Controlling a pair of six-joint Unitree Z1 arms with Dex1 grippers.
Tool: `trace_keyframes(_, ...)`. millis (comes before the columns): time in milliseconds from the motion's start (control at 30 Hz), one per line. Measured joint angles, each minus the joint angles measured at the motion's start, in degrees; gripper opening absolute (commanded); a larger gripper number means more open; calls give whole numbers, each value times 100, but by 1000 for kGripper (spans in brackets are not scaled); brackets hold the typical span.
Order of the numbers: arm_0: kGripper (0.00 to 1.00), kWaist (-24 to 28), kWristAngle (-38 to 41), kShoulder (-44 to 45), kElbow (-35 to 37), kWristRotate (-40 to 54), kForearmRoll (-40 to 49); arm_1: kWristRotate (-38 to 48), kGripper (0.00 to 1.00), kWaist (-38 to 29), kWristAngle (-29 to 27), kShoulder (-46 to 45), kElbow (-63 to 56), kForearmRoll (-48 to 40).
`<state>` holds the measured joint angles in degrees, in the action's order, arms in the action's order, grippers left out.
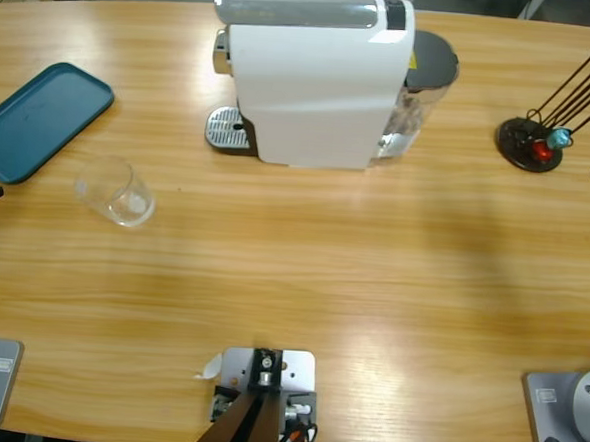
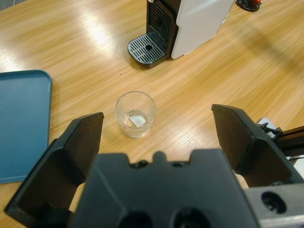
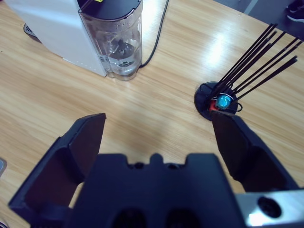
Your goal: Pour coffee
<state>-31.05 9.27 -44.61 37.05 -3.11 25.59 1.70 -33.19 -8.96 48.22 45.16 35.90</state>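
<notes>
Left end effector (image 2: pixel 156 137) hangs with its two black jaws spread wide apart, nothing between them, and just beyond it on the long wooden desk (image 1: pixel 371 286) stands the small clear glass tumbler (image 2: pixel 136 113), upright and on its own. No amber coffee shows in that glass as far as I can tell; only a pale glint sits at its base, so the task's liquid is not in view anywhere. Beside the glass lies the flat teal rectangular tray (image 2: pixel 21 123), near but apart from it. Farther on sits the white boxy capsule coffee machine (image 2: pixel 190 23) with its round slotted metal drip grille (image 2: pixel 148 49), well apart from the glass. Right end effector (image 3: pixel 156 137) is likewise gaping and empty, above bare wood between the machine's clear plastic water tank (image 3: pixel 116 40) and the black round stand of thin dark rods (image 3: pixel 216 102) holding a red and a blue capsule. Risks: the thin, smooth glass could slip or tip if squeezed off-centre, get knocked toward the tray, or clip the grille's edge on setting down.
</notes>
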Motion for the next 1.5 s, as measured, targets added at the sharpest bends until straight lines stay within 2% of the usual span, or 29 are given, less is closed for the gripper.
trace_keyframes(433,991,0,-3,0,0,-9,-3,0,1000,0,0,12,0,0)
trace_keyframes(533,954,-1,-137,-31,16,-285,-366,0,1000,0,0,13,0,0)
trace_keyframes(600,881,-4,-142,-335,418,-496,-492,0,1000,-1,0,20,0,0)
trace_keyframes(733,881,-9,9,-1688,1864,-819,-604,0,1000,-6,0,51,0,0)
trace_keyframes(900,881,-2,446,-3294,3163,-1814,-641,0,1000,-9,0,51,0,0)
trace_keyframes(1100,873,10,889,-4355,3823,-3122,-641,0,1000,-10,0,49,0,0)
trace_keyframes(1133,806,10,905,-4464,3851,-3206,-633,0,1000,-10,0,49,0,0)
trace_keyframes(1167,669,11,906,-4562,3865,-3265,-608,0,1000,-10,0,49,0,0)
trace_keyframes(1300,638,28,906,-4851,3896,-3354,-339,0,1000,-10,1,49,0,0)
trace_keyframes(1367,536,31,913,-4962,3924,-3354,-194,0,1000,-10,1,49,0,0)
trace_keyframes(1500,526,34,979,-5188,3962,-3355,-123,-3,1000,-10,9,49,0,0)
